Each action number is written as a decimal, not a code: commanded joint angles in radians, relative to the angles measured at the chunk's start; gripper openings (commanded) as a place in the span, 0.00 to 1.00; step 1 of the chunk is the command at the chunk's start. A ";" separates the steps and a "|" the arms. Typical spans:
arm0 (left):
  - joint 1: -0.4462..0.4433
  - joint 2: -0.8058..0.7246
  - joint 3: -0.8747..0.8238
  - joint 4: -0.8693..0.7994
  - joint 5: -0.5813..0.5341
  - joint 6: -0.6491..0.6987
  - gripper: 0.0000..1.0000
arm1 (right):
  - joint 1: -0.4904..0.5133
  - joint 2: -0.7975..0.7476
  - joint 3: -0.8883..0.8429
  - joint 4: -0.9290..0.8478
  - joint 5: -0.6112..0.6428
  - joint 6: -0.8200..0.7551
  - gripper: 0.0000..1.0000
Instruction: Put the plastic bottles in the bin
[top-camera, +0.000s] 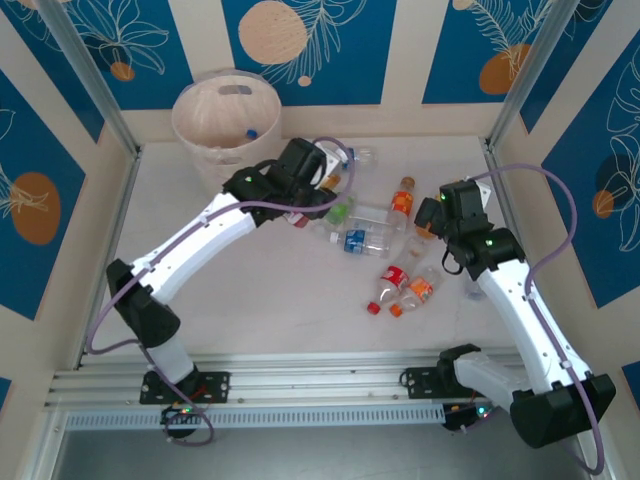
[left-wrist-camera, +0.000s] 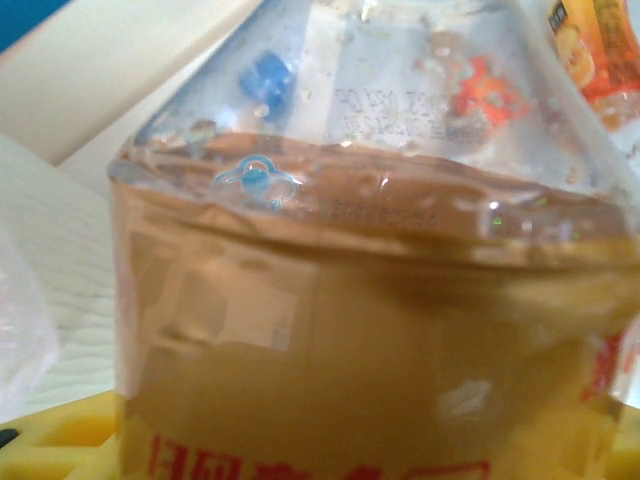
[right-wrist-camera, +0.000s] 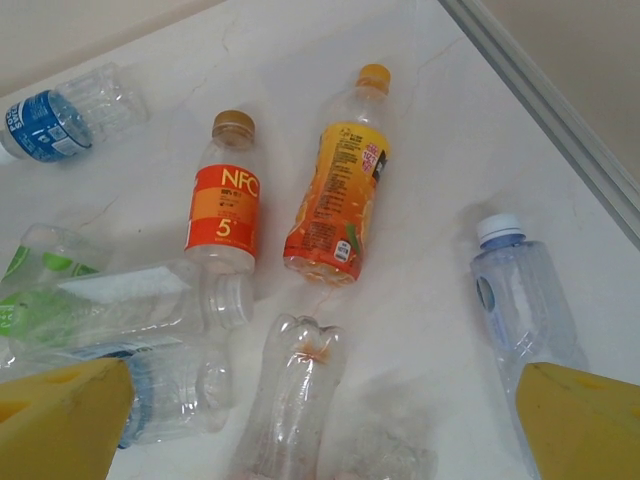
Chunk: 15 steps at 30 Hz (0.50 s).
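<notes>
The plastic bottles I'm after are small and clear, with blue, green, red or orange labels and coloured caps. They lie on their sides, scattered over the white table between the two arms, to the right of the bin. There is one bin, a tall pale cream tub with a slot handle near its rim, standing in the far left corner, and one blue-capped bottle lies inside it. From the right wrist I count eight on the table: an NFC bottle with a red-orange label, a yellow-orange one beside it, a white-capped one, two blue-labelled, one green-labelled and two bare (a crumpled patch at the bottom is too blurred to call). The right gripper hangs above them with its yellow fingers spread wide, holding nothing. The left gripper has a brown-labelled bottle with red print between its fingers, close against the camera; it is pinched.
</notes>
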 joint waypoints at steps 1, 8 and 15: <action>0.056 -0.064 0.023 0.032 0.010 -0.023 0.45 | 0.017 0.028 0.040 0.021 -0.012 0.002 0.99; 0.187 -0.088 0.090 0.037 0.054 -0.046 0.43 | 0.053 0.063 0.054 0.018 0.005 0.003 0.99; 0.325 -0.090 0.148 0.067 0.104 -0.073 0.42 | 0.070 0.061 0.058 0.011 0.019 0.007 0.99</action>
